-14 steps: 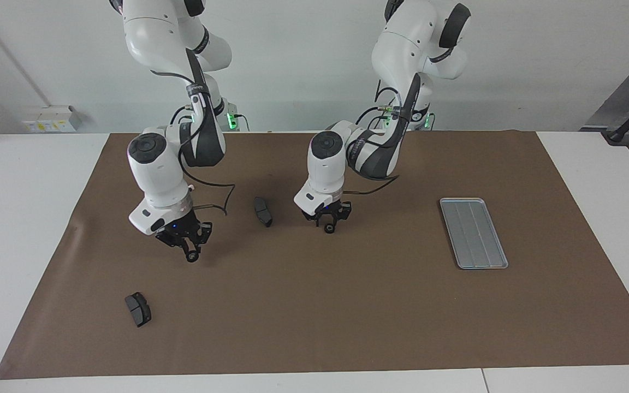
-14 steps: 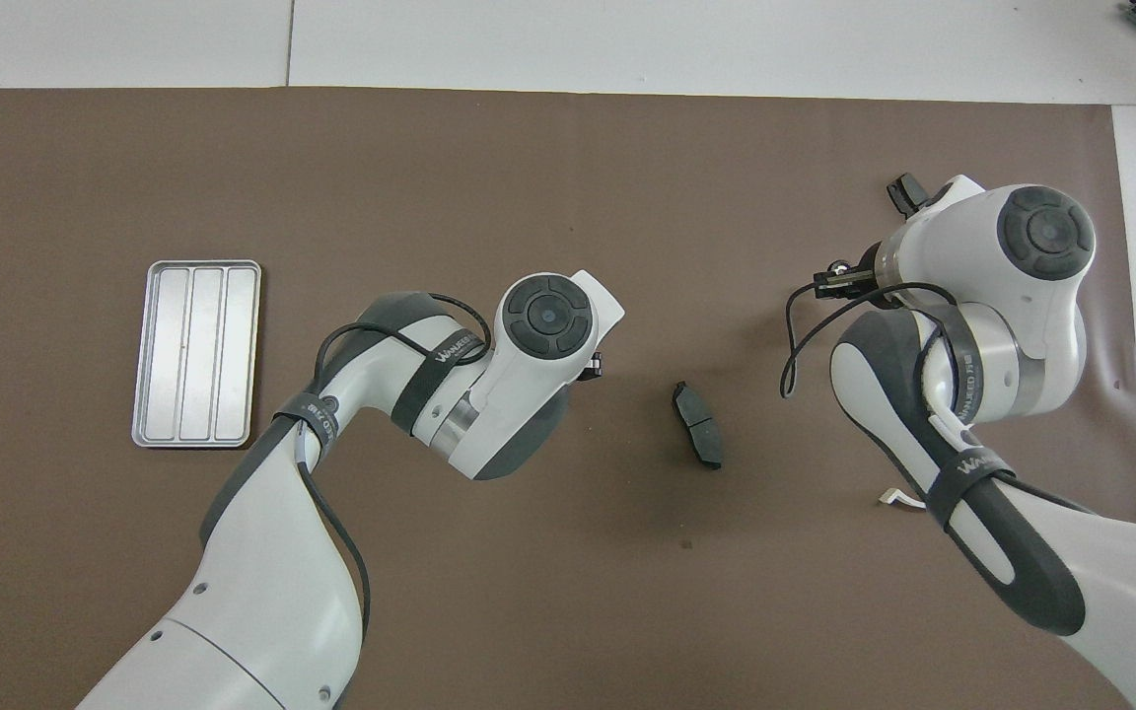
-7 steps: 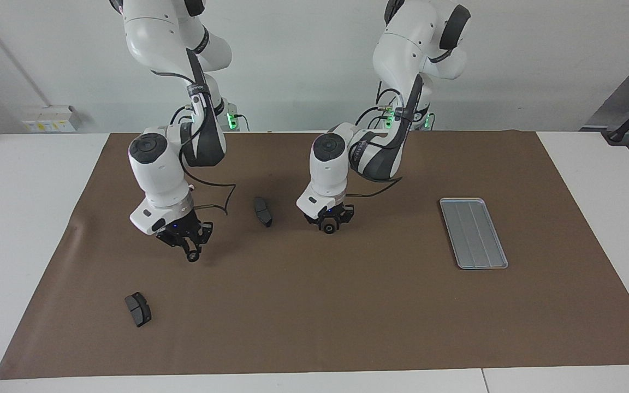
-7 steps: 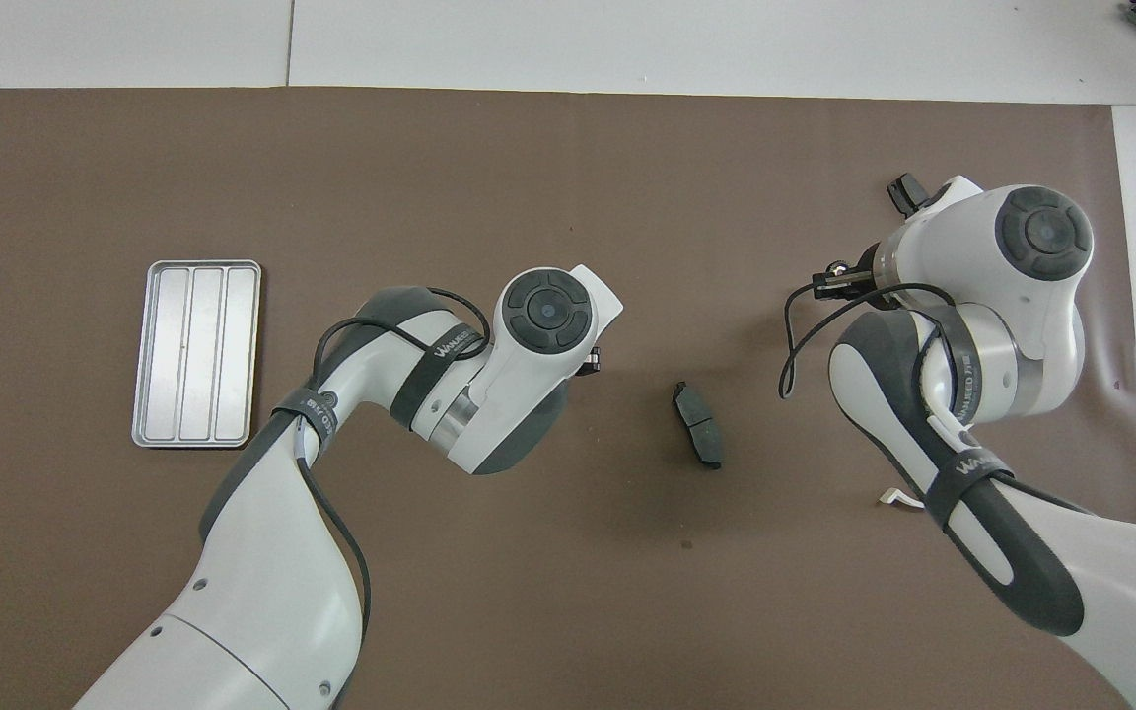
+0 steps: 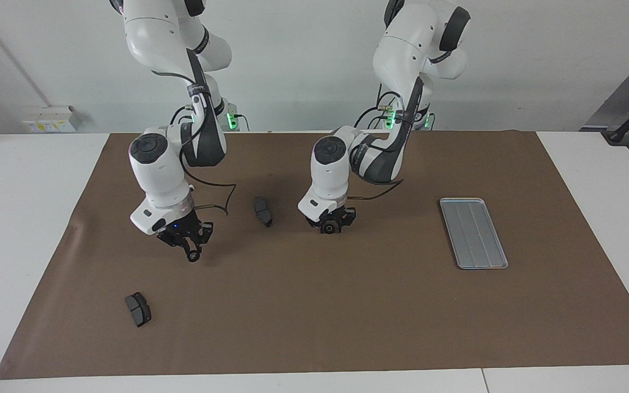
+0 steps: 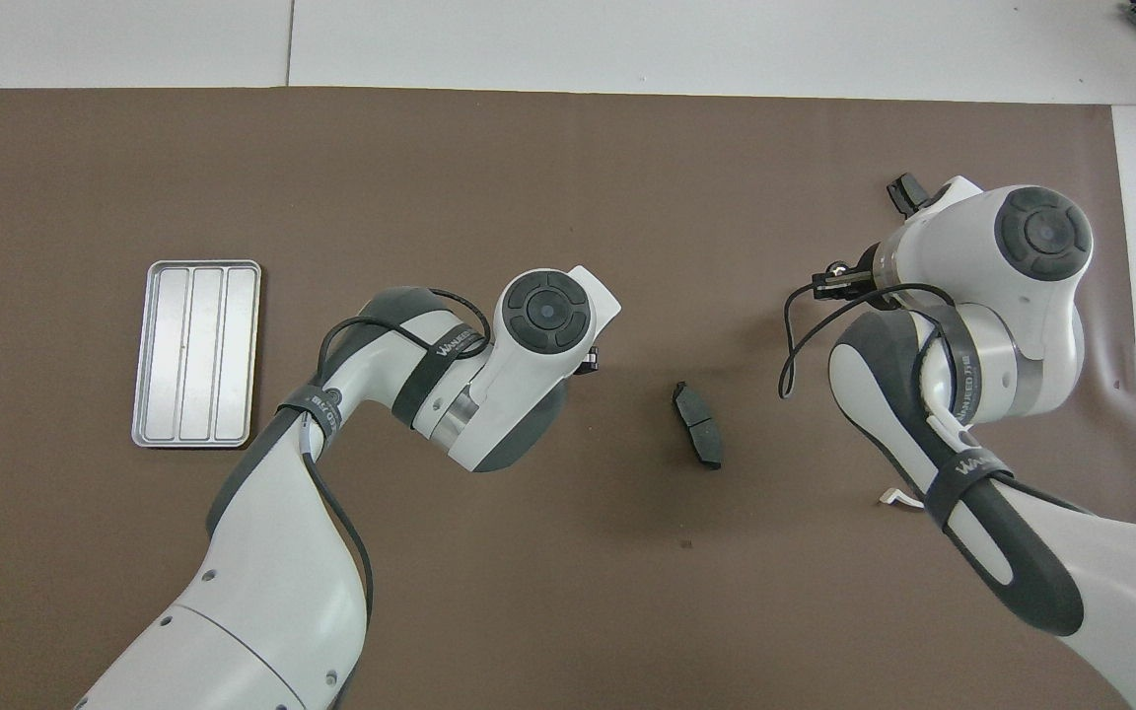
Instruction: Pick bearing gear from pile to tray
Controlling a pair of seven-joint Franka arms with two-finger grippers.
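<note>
The right gripper (image 5: 190, 250) hangs low over the brown mat (image 5: 347, 316) toward its own arm's end of the table. It has not shifted over the last second, so I take that arm to be waiting. I cannot tell its state, nor whether the small round shape at its tip is a part.

One dark brake-pad piece (image 5: 137, 309) lies on the mat well apart from that claw and is the thing farthest from the robots. A second pad (image 5: 262, 212) lies between the spots under the two claws. In the overhead view a white sliver (image 6: 895, 499) peeks out beside the right arm; I cannot say what it is.

The left gripper (image 5: 330, 225) hangs over the middle of the mat, just beside that second pad. It is part open over what reads to me as the bearing gear (image 5: 326, 228), a small dark ring at its tip. In the last second this claw has barely moved. I judge the grasp is only about to be made.

The tray sits well apart from the claw toward the left arm's end, with nothing in it. The mat between them is bare, so nothing blocks the way.
</note>
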